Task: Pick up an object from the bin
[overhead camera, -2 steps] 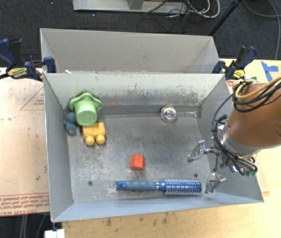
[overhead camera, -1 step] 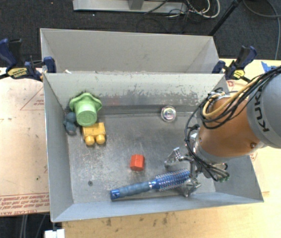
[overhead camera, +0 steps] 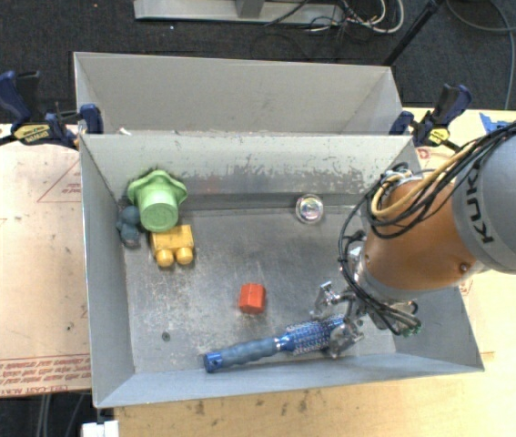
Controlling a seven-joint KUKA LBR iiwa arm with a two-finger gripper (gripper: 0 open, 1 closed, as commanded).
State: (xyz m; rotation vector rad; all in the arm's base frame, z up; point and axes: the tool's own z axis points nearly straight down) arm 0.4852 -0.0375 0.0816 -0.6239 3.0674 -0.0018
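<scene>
Gripper point(overhead camera: 338, 320) is sitting low in the bin point(overhead camera: 239, 167), near its front right corner, right at the bristle end of a blue brush point(overhead camera: 271, 347). Cannot tell if it is wide or narrow, or if it is touching the brush; the orange wrist cover is crowding the spot.

The brush is lying flat along the front wall, handle pointing left. A red block point(overhead camera: 252, 298) is lying near, left of the gripper. Well apart at the back left: a yellow toy point(overhead camera: 172, 246), a green toy point(overhead camera: 157, 200) and a grey piece point(overhead camera: 129, 226), all bunched. A silver disc point(overhead camera: 309, 209) is resting by the back wall.

Step, judging: approaching or closing on the brush head, nothing lifted yet. Next move is calling for a firm close across the head, then a straight lift clear of the front wall.
</scene>
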